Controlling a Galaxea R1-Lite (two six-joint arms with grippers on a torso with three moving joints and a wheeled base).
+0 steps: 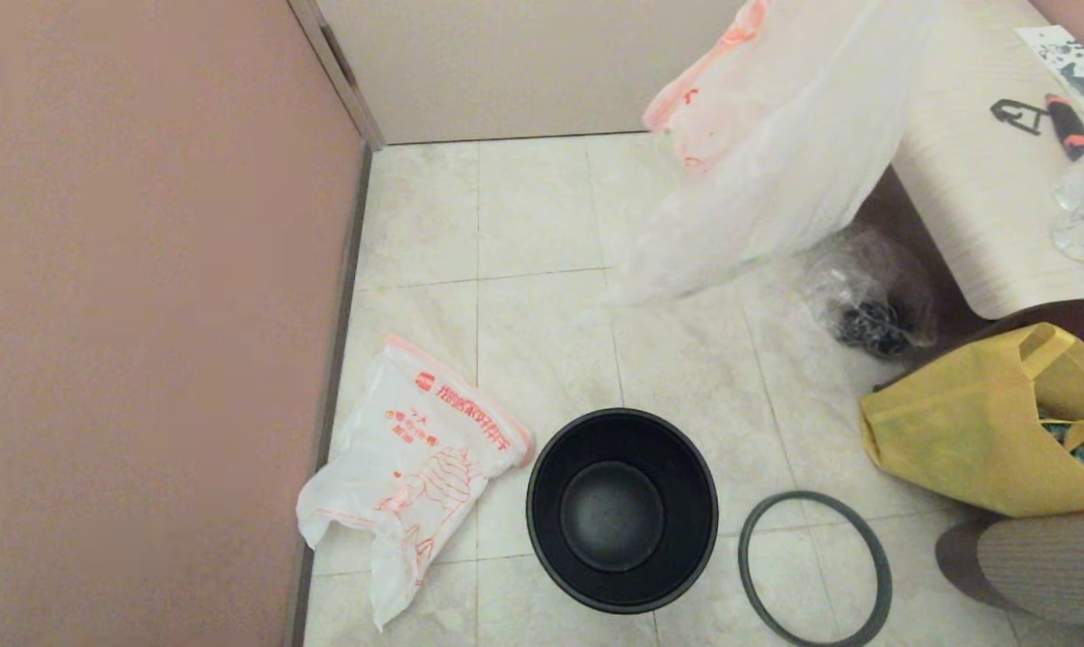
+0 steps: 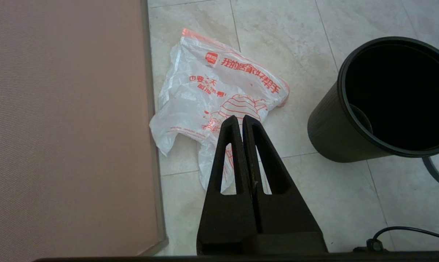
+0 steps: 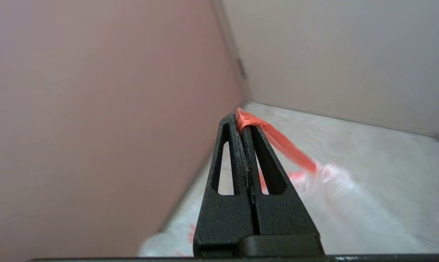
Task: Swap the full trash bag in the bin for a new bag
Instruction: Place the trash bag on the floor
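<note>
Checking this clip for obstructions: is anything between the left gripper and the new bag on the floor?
Nothing visible. The left gripper, fingers shut, hovers above the new bag, which lies flat on the tiles beside the bin, with nothing lying on it. The right gripper holds the full trash bag aloft, well away.

Unlined bin (image 1: 622, 509), bag (image 1: 758, 153) aloft

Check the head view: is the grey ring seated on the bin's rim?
No, the grey ring lies flat on the floor beside the bin, whose rim is bare.
</note>
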